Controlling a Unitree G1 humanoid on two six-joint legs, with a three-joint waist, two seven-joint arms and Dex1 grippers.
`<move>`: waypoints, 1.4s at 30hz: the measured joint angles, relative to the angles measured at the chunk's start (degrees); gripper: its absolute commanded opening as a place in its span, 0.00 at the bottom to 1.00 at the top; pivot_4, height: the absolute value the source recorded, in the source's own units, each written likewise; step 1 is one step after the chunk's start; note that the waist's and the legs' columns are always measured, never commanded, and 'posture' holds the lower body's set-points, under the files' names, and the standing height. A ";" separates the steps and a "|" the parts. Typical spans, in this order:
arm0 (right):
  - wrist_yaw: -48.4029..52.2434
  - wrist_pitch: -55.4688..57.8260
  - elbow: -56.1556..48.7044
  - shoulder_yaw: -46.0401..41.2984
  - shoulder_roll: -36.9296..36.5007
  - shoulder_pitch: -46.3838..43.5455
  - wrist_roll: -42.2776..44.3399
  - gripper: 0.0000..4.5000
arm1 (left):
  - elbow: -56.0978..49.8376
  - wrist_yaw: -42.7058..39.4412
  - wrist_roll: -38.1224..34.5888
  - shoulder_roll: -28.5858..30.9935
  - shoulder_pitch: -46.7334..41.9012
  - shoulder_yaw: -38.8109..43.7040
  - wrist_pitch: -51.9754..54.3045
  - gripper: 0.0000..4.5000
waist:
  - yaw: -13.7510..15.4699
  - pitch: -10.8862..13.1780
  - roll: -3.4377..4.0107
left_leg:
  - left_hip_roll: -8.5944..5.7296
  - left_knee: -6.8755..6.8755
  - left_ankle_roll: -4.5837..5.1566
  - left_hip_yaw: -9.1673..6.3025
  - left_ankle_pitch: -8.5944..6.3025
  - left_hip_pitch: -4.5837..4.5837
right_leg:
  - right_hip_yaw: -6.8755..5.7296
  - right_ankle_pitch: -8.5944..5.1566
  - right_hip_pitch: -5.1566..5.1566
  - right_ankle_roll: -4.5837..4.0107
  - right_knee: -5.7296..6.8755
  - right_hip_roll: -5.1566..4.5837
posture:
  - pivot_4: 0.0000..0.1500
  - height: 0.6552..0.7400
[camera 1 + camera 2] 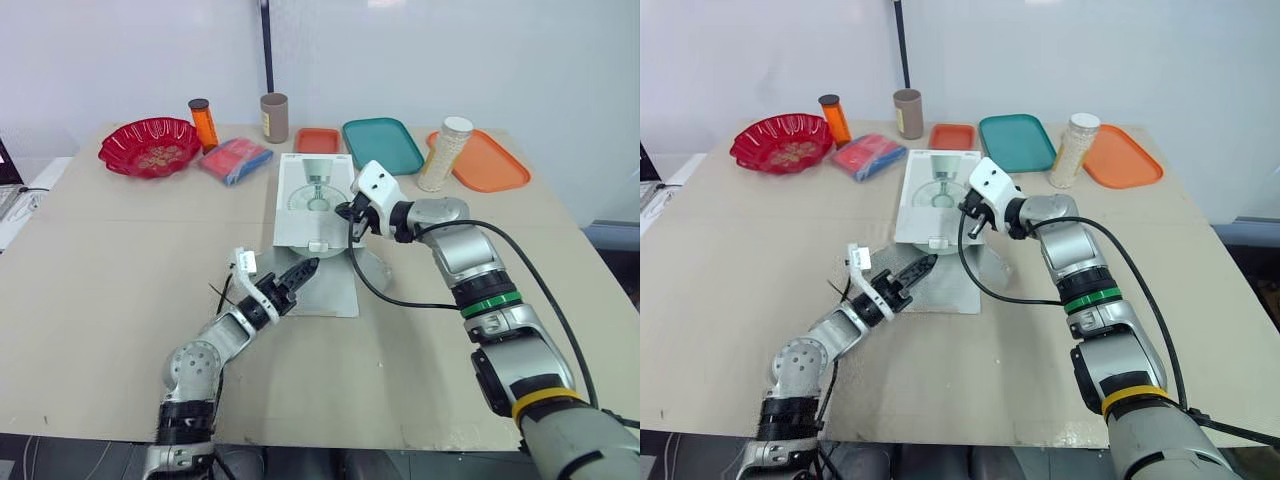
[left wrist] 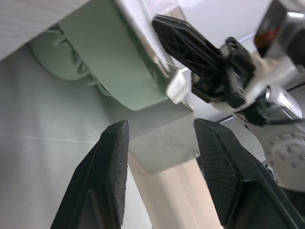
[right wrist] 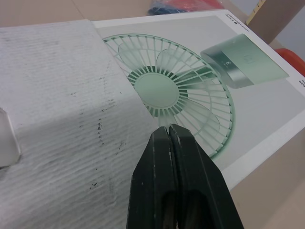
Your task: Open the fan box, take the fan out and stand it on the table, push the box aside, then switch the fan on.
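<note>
- red bowl (image 1: 150, 147): far L of the fan box (image 1: 312, 195), near the desk's (image 1: 100, 260) back edge, brownish bits inside.
- orange bottle (image 1: 203, 123): behind-L of the fan box, just R of the bowl, upright, dark cap.
- packet (image 1: 235, 160): blue and red, lying flat just off the fan box's back-L corner.
- L hand (image 1: 308, 267): at the fan box's near end, over the flap (image 1: 330, 285). Fingers spread, nothing btwn them, tips aimed at the open end.
- brown cup (image 1: 274, 117): behind the fan box, upright.
- fan box: mid-desk, lying flat, printed side up. Near end is open, w/ the grey flap lying on the desk toward the robot.
- fan (image 2: 119, 81): pale green, inside the fan box, seen through the open end.
- R hand (image 3: 167, 130): at the fan box's near-R edge. Fingers clenched tight together, nothing seen btwn them, tips over the printed top next to the flap.
- small orange tray (image 1: 318, 140) and teal tray (image 1: 382, 145): behind-R of the fan box, side by side.
- jar (image 1: 443, 153): R of the fan box, upright, white lid.
- big orange tray (image 1: 495, 162): just beside the jar, farthest R of the fan box.
</note>
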 measured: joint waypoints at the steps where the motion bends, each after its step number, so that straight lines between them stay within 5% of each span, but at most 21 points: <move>1: 0.00 0.01 0.00 -0.01 -0.03 0.00 -0.01 0.00 | 0.44 0.09 0.14 -0.26 -0.37 0.22 -0.18 0.51 | -0.01 0.00 0.00 | 0.00 -0.01 0.00 0.00 0.00 0.01 | 0.00 0.00 0.00 0.00 0.00 0.00 | 1.00 1.00; 42: 0.58 -0.34 -0.37 0.10 0.13 0.08 -1.63 0.00 | 6.86 0.23 0.05 -1.65 -5.74 4.64 3.07 0.51 | 0.72 -0.03 0.05 | -0.17 -0.06 -0.24 -0.13 0.14 0.04 | -0.09 -0.02 0.15 0.14 -0.07 -0.13 | 1.00 1.00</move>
